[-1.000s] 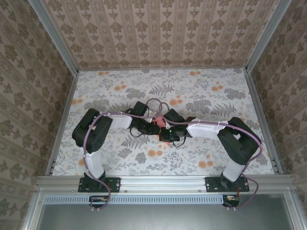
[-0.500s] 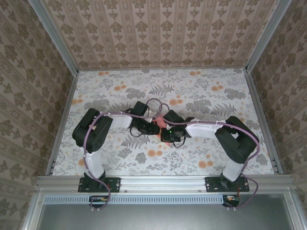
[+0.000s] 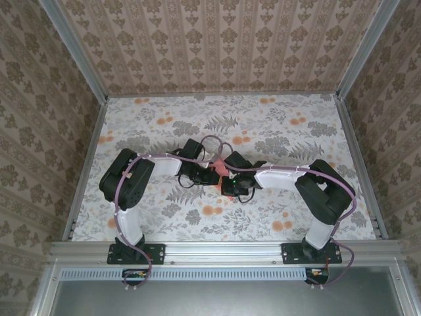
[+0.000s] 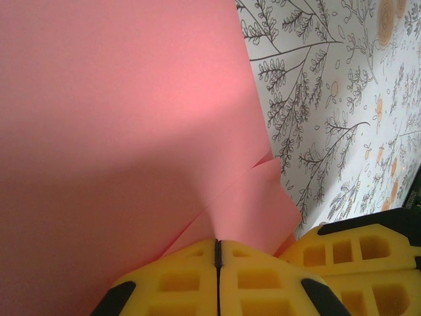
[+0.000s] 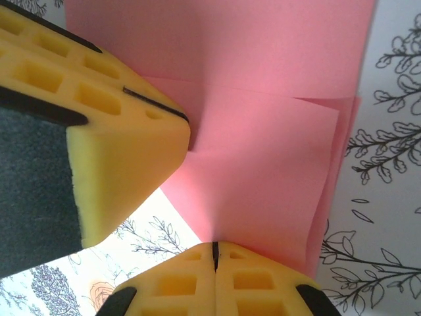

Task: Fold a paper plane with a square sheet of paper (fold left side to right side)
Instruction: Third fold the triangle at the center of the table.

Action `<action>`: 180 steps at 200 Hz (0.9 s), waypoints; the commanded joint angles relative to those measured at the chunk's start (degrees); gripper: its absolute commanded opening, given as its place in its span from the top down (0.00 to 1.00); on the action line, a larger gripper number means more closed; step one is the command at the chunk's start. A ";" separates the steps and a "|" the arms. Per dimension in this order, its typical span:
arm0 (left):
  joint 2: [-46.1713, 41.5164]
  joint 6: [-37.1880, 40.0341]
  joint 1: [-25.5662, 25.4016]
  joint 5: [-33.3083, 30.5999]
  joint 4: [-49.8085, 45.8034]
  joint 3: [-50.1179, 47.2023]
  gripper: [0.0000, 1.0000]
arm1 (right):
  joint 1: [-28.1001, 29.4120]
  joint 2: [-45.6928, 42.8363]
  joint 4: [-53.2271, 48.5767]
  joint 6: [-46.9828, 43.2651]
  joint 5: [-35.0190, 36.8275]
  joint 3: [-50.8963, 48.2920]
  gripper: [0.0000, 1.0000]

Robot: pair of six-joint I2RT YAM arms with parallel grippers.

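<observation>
Carefully: both tools pinch the pink sheet mid-fold.

The left tool is closed tight on a layered edge of the square sheet of paper. The right tool is likewise clamped on the sheet, with the left tool at its 10 o'clock. From above, the paper sits near the middle of the surface, with the left tool at its 9 o'clock and the right at 4 o'clock. I judge the edges need matching before any pressing. The layers at 3 o'clock in the right wrist view sit slightly offset, so shift them gently, without tearing or buckling.
</observation>
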 commanded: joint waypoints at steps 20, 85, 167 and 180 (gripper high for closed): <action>2.91 1.78 -0.18 -5.01 -3.91 -0.04 0.93 | 0.20 -2.26 -9.10 0.24 -0.11 -4.26 0.98; 2.91 1.76 -0.18 -5.00 -4.13 0.10 0.93 | 0.29 -5.66 -9.41 1.56 -0.63 -9.46 0.98; 2.74 1.68 -0.18 -5.10 -4.16 0.24 0.93 | 0.15 -8.38 -12.34 0.51 -2.34 -9.25 0.98; 2.58 1.69 -0.17 -5.01 -4.17 0.29 0.93 | -0.07 -8.95 -12.37 0.25 -2.93 -8.71 0.98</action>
